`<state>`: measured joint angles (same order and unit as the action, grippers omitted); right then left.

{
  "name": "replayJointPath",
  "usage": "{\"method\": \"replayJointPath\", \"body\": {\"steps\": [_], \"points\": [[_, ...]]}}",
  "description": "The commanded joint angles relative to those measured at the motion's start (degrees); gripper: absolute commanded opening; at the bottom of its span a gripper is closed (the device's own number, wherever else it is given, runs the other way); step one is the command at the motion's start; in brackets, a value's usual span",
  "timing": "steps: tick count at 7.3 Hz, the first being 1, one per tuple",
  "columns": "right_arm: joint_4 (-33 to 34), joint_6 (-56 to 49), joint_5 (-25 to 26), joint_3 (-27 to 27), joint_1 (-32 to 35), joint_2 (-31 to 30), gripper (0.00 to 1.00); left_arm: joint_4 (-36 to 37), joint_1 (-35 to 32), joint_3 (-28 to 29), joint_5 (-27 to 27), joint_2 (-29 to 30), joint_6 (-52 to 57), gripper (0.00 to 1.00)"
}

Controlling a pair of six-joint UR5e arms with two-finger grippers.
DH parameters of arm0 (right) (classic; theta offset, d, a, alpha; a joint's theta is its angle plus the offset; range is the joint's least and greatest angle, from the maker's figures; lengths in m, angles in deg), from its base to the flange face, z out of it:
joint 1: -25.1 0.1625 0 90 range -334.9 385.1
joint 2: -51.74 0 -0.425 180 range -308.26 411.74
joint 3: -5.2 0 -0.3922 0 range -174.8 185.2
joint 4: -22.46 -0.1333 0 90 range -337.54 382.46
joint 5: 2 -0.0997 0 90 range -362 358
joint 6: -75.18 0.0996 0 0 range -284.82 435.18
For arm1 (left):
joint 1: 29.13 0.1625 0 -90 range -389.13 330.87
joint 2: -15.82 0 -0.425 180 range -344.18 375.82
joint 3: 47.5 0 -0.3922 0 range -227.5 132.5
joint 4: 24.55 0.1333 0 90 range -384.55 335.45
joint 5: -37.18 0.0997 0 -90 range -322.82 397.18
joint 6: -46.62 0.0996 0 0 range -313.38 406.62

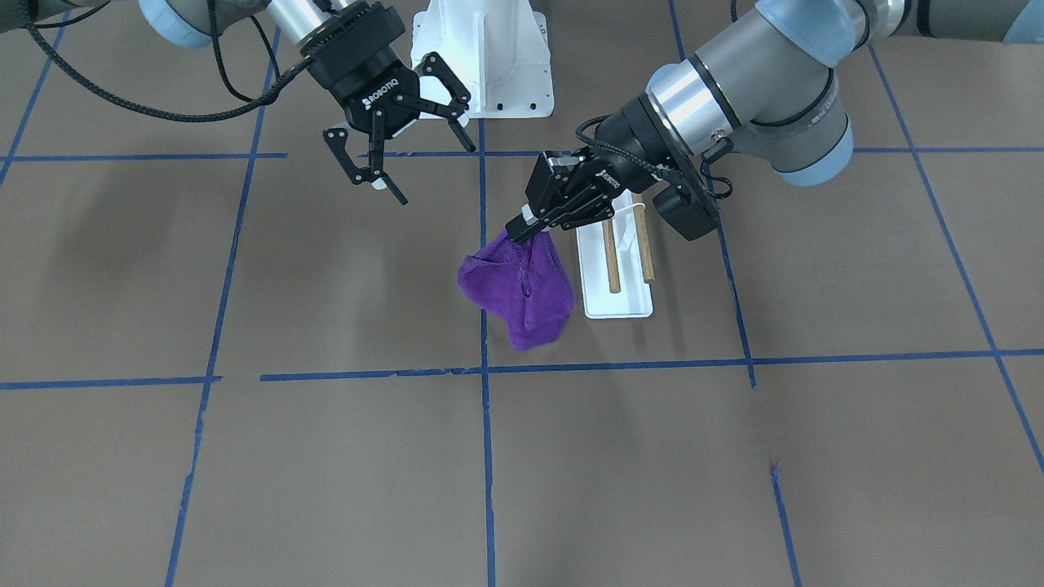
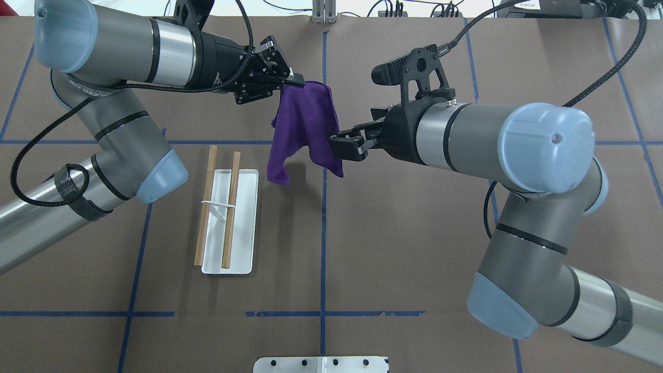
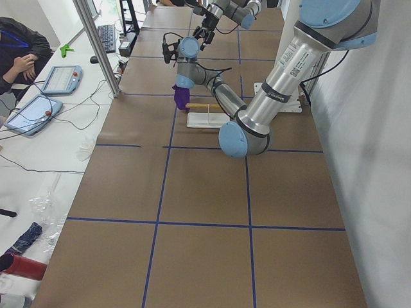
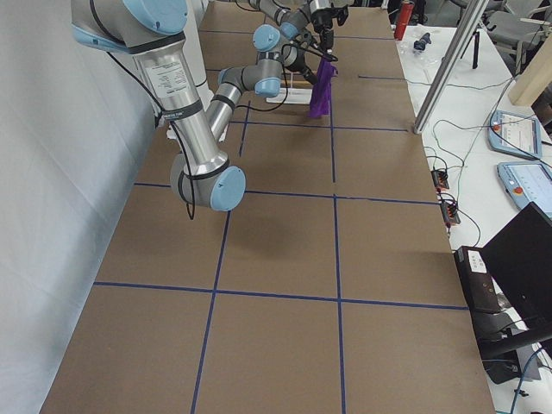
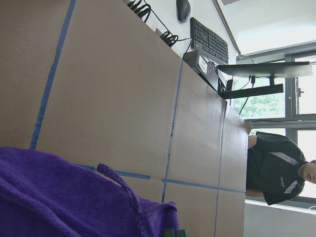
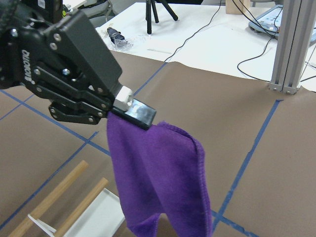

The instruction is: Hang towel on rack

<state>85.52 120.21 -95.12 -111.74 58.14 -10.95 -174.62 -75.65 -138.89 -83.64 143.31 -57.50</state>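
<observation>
The purple towel (image 1: 522, 285) hangs from my left gripper (image 1: 520, 231), which is shut on its top corner and holds it above the table. It also shows in the overhead view (image 2: 305, 124), under the left gripper (image 2: 294, 81), and in the right wrist view (image 6: 158, 182). The rack (image 2: 243, 228) stands near the towel, on the robot's left of it, with a white base and two wooden dowels (image 2: 230, 207); in the front view the rack (image 1: 620, 306) is partly behind the left wrist. My right gripper (image 1: 438, 174) is open and empty, close beside the towel's edge (image 2: 339, 146).
The white robot pedestal (image 1: 489, 57) stands at the robot's side of the table. Blue tape lines (image 2: 323, 233) cross the brown table cover. An operator (image 3: 19, 51) and tablets sit beyond the far table edge. A metal post (image 4: 448, 60) stands there too.
</observation>
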Motion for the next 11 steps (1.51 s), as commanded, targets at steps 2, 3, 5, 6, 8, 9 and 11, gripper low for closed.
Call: {"method": "replayJointPath", "body": {"steps": [2,3,5,6,8,9,11], "points": [[12.6,-0.6,-16.2,-3.5,13.6,-2.8,1.0,2.3,0.0,-5.0,0.1,-2.2,-0.3,0.0],[17.5,-2.5,-19.9,-3.6,17.8,-3.7,1.0,3.6,-0.1,-8.3,3.4,-4.2,0.1,0.0],[34.8,-15.1,-20.7,-4.5,23.3,-3.8,1.0,10.7,0.6,-17.7,12.4,-7.2,0.3,0.0],[38.2,-21.2,-20.6,-4.5,25.0,-4.0,1.0,18.0,4.0,-22.5,17.9,-7.2,0.4,0.0],[39.2,-22.4,-21.3,-4.1,29.2,-7.6,1.0,38.1,15.1,-32.8,36.4,-7.1,3.2,0.0],[39.2,-23.9,-22.4,-3.8,30.7,-9.2,1.0,45.8,19.6,-36.0,43.9,-7.0,4.1,0.0],[39.9,-27.7,-24.3,-3.5,33.2,-13.5,1.0,52.9,22.5,-37.6,49.6,-7.2,5.0,0.0]]}}
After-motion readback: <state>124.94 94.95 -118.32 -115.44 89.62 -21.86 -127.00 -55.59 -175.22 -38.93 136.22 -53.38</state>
